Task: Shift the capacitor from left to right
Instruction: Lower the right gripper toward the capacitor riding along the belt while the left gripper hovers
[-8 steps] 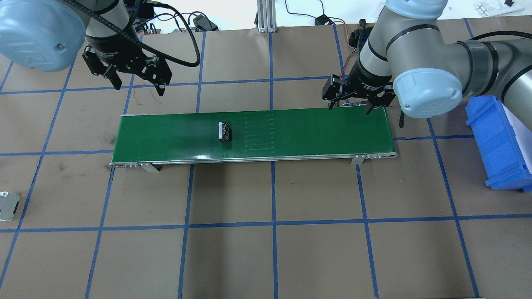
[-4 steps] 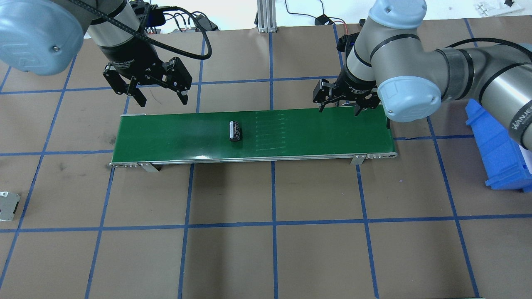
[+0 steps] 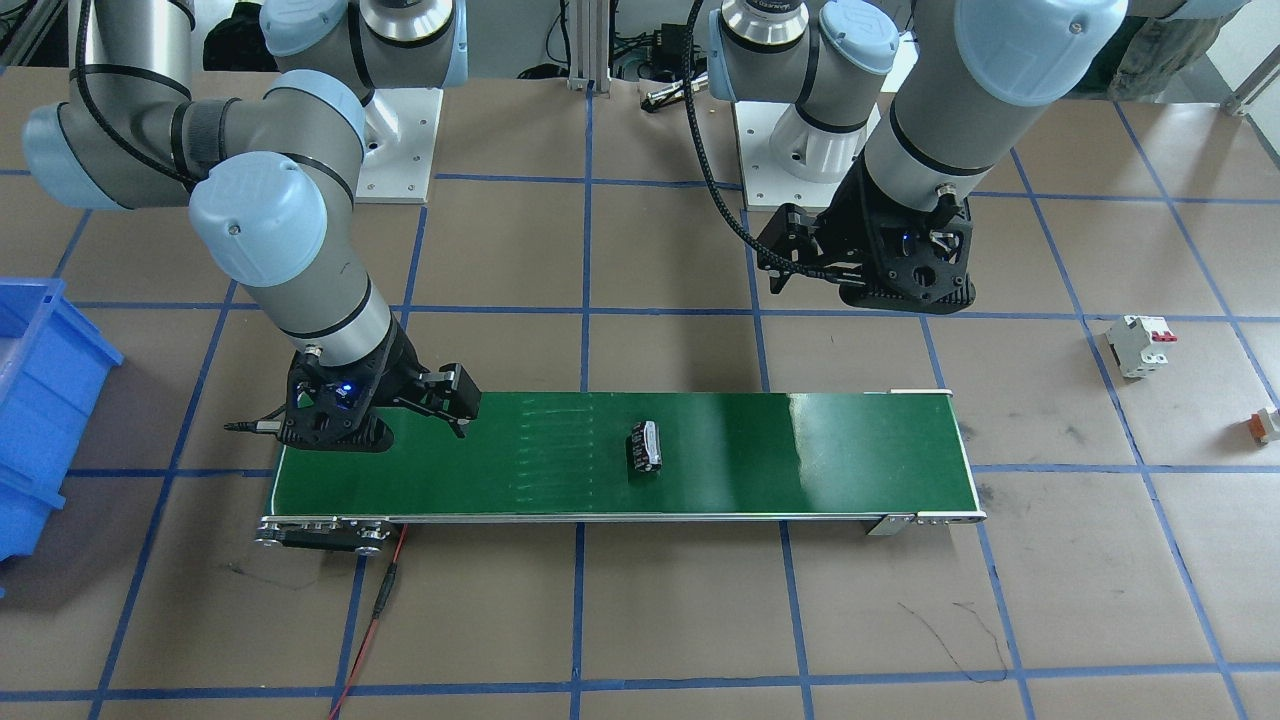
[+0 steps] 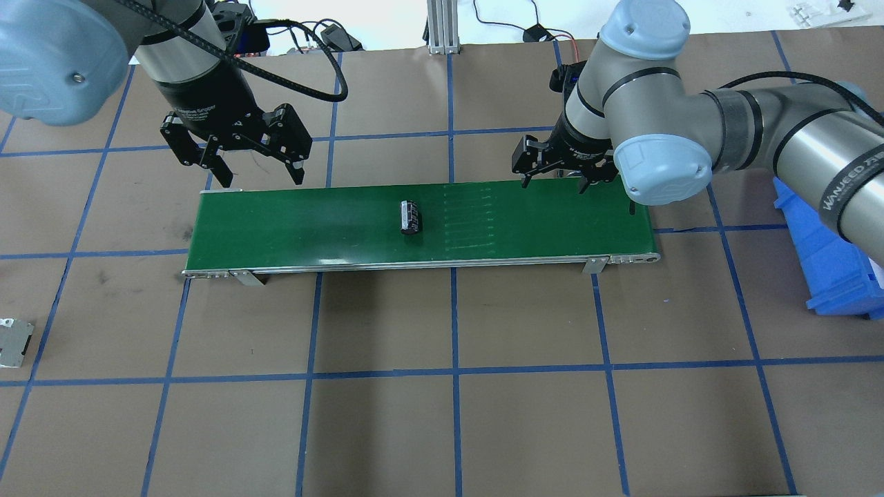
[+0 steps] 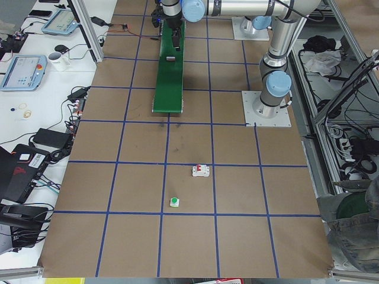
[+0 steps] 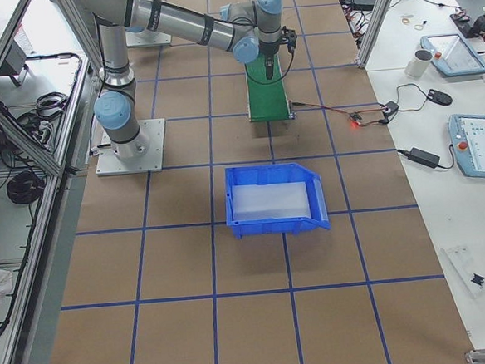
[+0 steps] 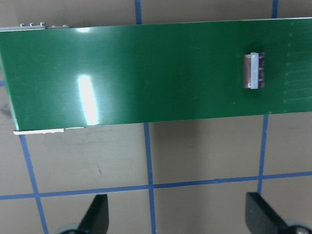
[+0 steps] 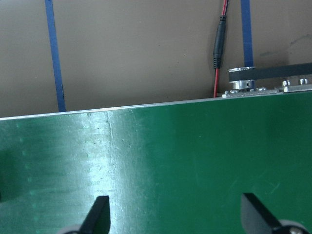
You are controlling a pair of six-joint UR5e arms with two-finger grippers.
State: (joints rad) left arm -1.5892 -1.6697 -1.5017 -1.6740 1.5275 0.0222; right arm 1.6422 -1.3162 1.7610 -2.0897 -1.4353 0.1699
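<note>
- Two arms are at work, and neither has hold of the capacitor (image 4: 411, 217). It lies on its side on the green belt (image 4: 290, 228), a little short of the belt's middle, with its long axis across the belt.
- Judged from this layout, the hand-off step is under way. The part is set down on the belt and free of the left arm, but not yet at the right end.
- The left gripper (image 4: 261, 178) hangs at about 10 o'clock from the capacitor, over the desk (image 4: 442, 414) just past the belt's far edge. Its jaws are spread wide and empty. In the wrist view its fingers (image 7: 97, 217) show only brown paper between them.
- The right gripper (image 4: 554, 185) hovers at about 2 o'clock from the capacitor, over the far edge of the belt's right half. It is also fully spread, holds nothing and touches nothing. Its wrist view shows bare belt beneath it.
- The capacitor and the right gripper are well apart.
- The next move probably falls to the right arm. It would come in toward 6 o'clock over the belt's midline, lower with the jaws straddling the black body, and close on its curved sides.
- A blue bin (image 4: 829, 241) at 3 o'clock, off the belt's right end, looks like the likely drop place.
- The round body could roll away if a jaw nudges it first.
</note>
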